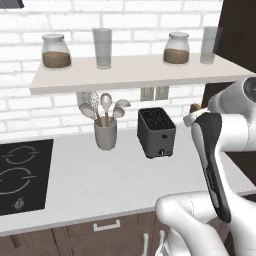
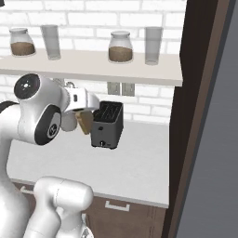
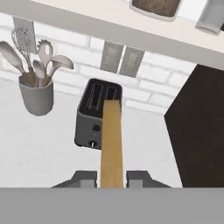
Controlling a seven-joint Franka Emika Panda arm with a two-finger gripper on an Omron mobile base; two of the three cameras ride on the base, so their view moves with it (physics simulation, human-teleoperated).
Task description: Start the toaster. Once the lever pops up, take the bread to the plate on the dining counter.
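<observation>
Thin tan slice of bread [image 3: 111, 144], pinched edge-on between the jaws of the two-finger gripper [image 3: 111, 178], long axis pointing away from the hand; held clear, above and beside the dark boxy toaster [image 3: 97, 114] on the grey worktop [image 1: 115, 180].

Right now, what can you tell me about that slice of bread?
The bread is a thin tan, golden-brown slice, seen edge-on from the hand camera. It is out of the toaster, held in the air between the two dark fingertips of the gripper. In the right base view it hangs beside the toaster, above the grey worktop, touching nothing else.
</observation>
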